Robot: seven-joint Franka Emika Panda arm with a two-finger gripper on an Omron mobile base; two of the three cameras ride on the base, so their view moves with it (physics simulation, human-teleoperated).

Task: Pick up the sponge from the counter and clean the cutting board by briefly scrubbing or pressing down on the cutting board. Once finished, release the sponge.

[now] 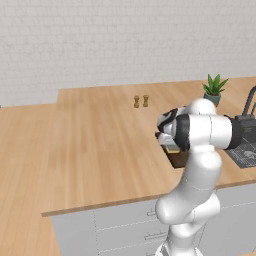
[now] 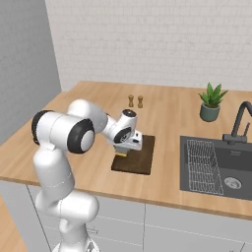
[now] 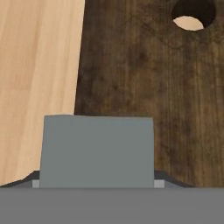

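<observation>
Reaching down over the cutting board [image 2: 140, 155], gripper [image 2: 121, 151] clamping the sponge [image 3: 97, 148], grey-green top facing the camera, pressing near the board's left edge.

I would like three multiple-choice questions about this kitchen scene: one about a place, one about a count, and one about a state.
1. Where is the sponge?
A. in the sink
B. over the cutting board, at the gripper
C. beside the plant

2. How many small shakers stand near the back of the counter?
A. two
B. four
C. none

3. How does the cutting board lie?
A. upright against the wall
B. flat on the counter
C. in the sink

Answers:
1 B: the hand view shows it at the gripper above the cutting board.
2 A: two shakers stand side by side.
3 B: it lies flat on the counter, left of the sink.
</observation>
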